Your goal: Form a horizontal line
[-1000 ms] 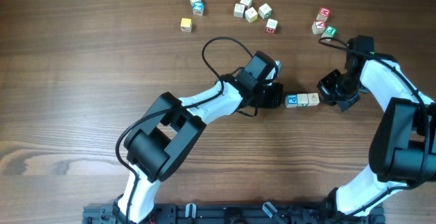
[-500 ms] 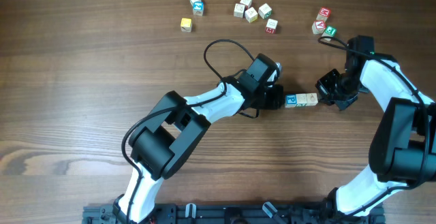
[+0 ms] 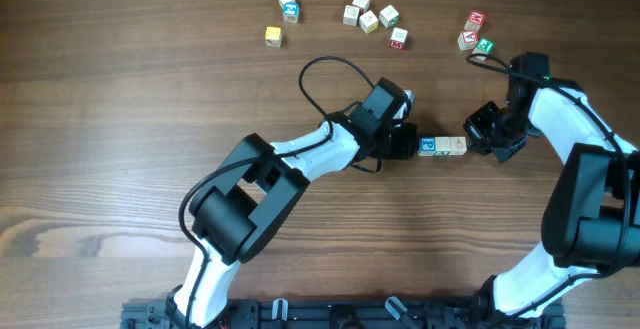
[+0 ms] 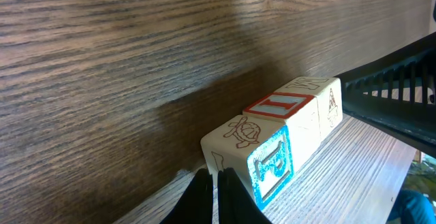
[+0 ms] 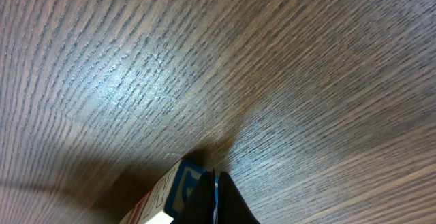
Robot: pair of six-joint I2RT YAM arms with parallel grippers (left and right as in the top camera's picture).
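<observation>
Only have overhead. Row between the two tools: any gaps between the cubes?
Observer: None visible. In the left wrist view the cubes of the horizontal line sit face to face, with their edges lined up.
Operator: Left tool holding anything?
Observer: No. The left tool is shut and empty. Its tips are right at the left-end cube, which shows a turtle drawing.
Operator: And the right?
Observer: The right tool is shut too. Its tips are at a blue-framed face of the right-end cube. I can't confirm contact.
</observation>
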